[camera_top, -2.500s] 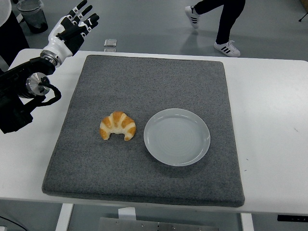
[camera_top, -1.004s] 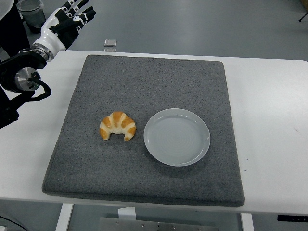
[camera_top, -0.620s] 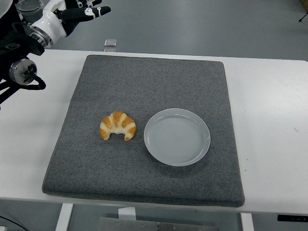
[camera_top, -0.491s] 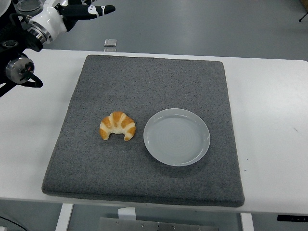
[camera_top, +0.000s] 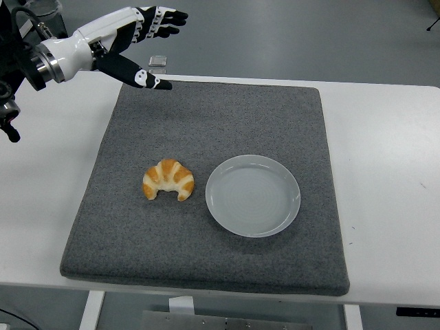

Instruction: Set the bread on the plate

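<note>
One croissant (camera_top: 168,180) lies on a grey mat (camera_top: 206,124), just left of an empty pale plate (camera_top: 252,195), apparently not quite touching its rim. Over the mat's far left corner the robot's left hand (camera_top: 130,38) hovers, fingers spread wide, holding nothing, above the white table (camera_top: 385,172).
</note>
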